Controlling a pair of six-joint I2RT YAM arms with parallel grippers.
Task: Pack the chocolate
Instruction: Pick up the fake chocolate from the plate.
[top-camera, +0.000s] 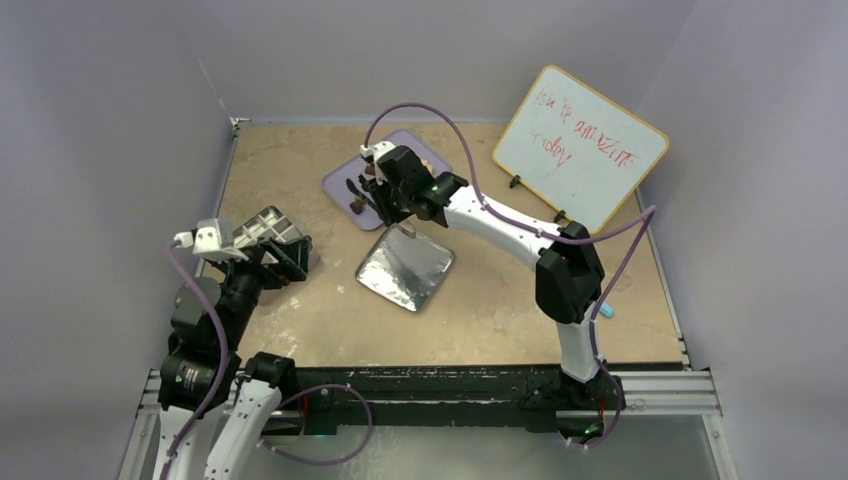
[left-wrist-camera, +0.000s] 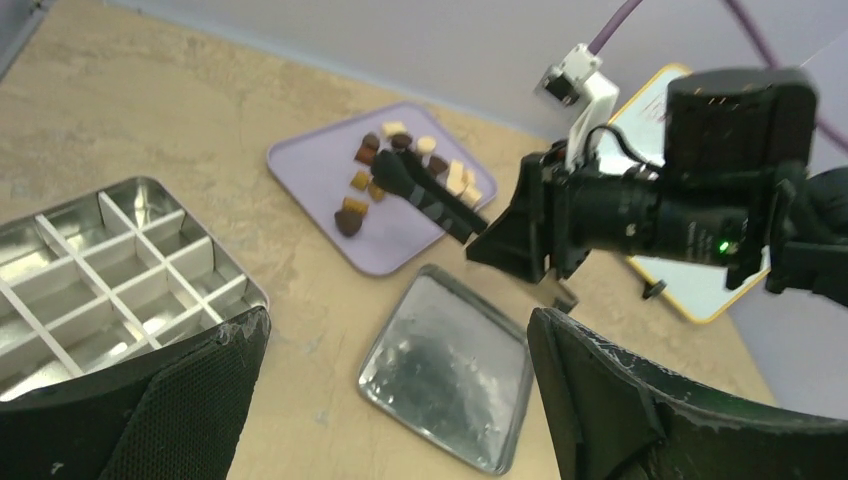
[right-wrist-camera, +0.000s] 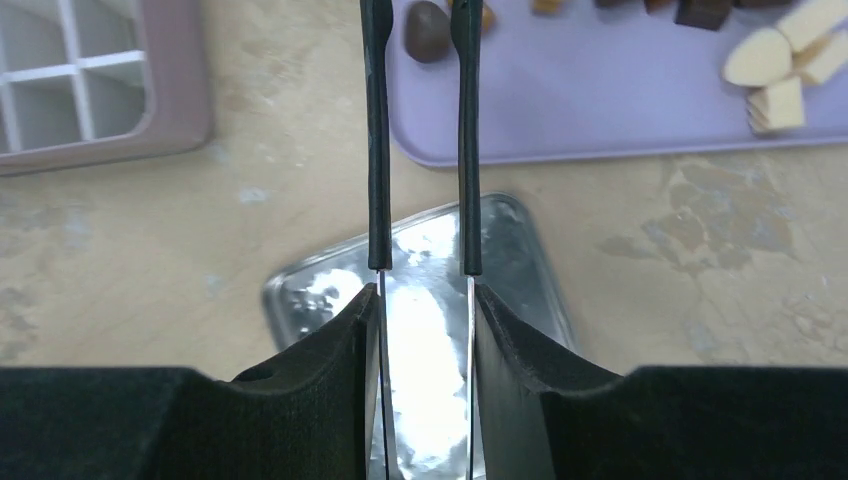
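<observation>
– So, what sits left of the lilac tray (left-wrist-camera: 310, 175)?
– A divided tin (top-camera: 262, 225), well apart from the tray. The left gripper (top-camera: 283, 257) hangs at the tin's near side, jaws spread wide with nothing in them.

– And on the tray itself?
– All the chocolate (left-wrist-camera: 348, 222) is there, in a loose curved band. The dark and caramel lumps are at the tray's left end and the cream pieces (right-wrist-camera: 780, 100) are toward its right. The band runs roughly left to right across the tray.

– Where is the right gripper (left-wrist-camera: 390, 172)?
– It is down over the tray's left part, and the long thin arms of its tongs reach in from the near side. They stand parallel and only narrowly apart.

– Is it holding anything?
– Yes, the black tongs. One dark lump (right-wrist-camera: 427, 30) lies between the tips, close against one arm. A sliver of tray shows between the lump and the other arm, so it isn't pinched.

– Which way does that lump point?
– It is a rounded oval, slightly longer along the arms than across them. The other lumps are too small to judge.

– What is nearer than the tray?
– A silver lid (left-wrist-camera: 450, 370) lies flat just in front of it, under the gripper's body.

– And to the right of the tray?
– A whiteboard (top-camera: 580, 145) stands propped, well apart from it.
</observation>
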